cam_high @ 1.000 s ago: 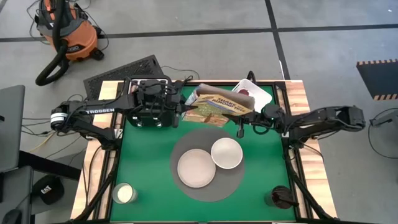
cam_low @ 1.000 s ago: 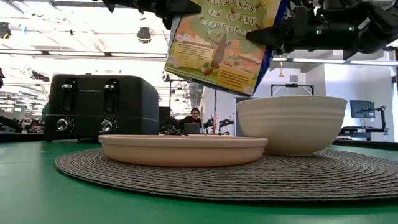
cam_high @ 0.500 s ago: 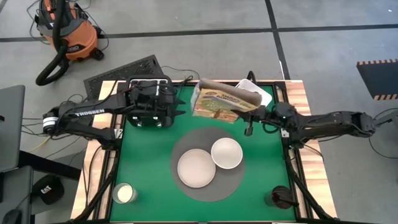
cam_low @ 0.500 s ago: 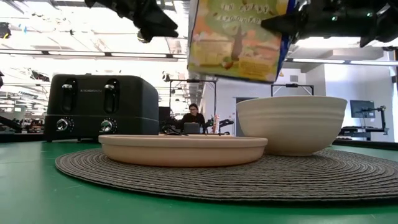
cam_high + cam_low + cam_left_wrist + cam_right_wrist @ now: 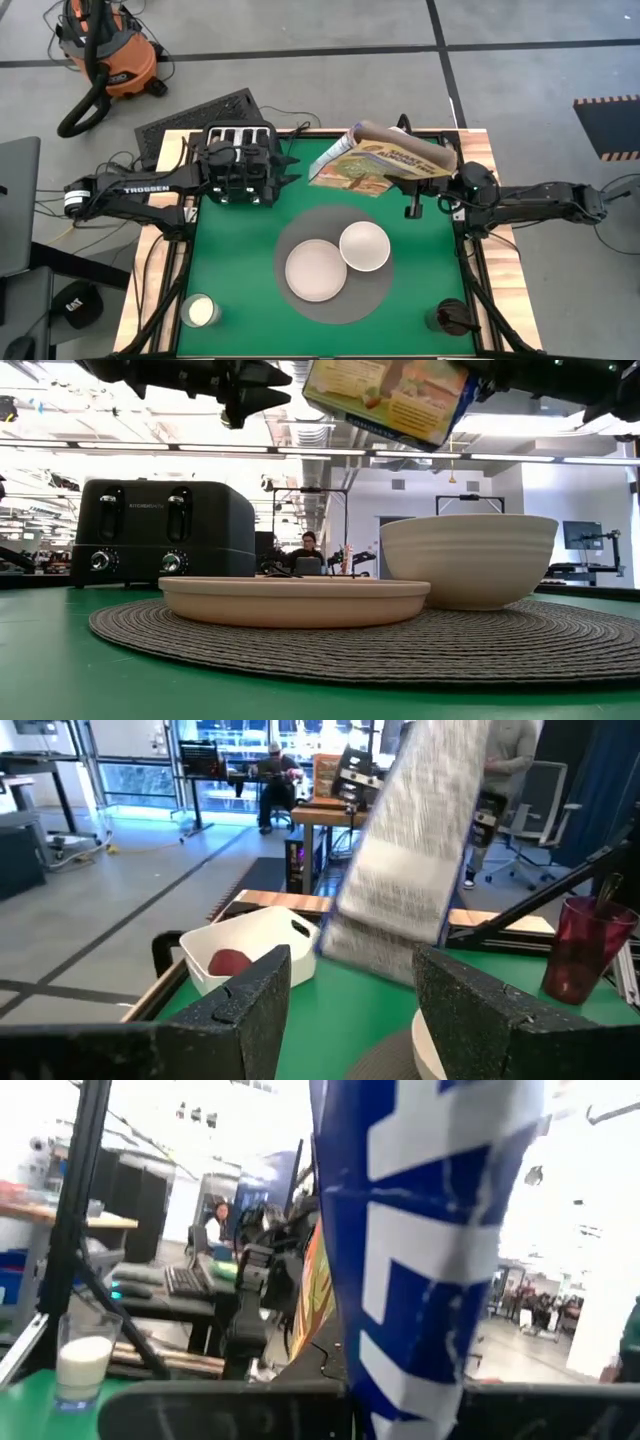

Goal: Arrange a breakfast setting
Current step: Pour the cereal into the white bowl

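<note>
From above, the right gripper clamps one end of a cereal box and holds it tilted in the air over the far part of the green table, behind the round woven mat. On that mat the pale plate and the white bowl sit touching, the bowl toward the right and a little farther back. The left gripper hangs beside the black toaster, its fingers spread and empty, a gap between it and the box. A glass of milk stands at the near left corner and a dark-red cup at the near right. The box hides most of the white container behind it.

At table height, the plate and bowl fill the front on the mat, with the toaster behind at left. The box hangs above the bowl; the left gripper points toward it. A person sits in the room beyond.

The left wrist view shows its open fingers apart, the blurred box ahead, the white container holding a dark-red fruit, and the red cup.

The right wrist view is filled in the middle by the box's blue-and-white side; the milk glass shows beyond it.
</note>
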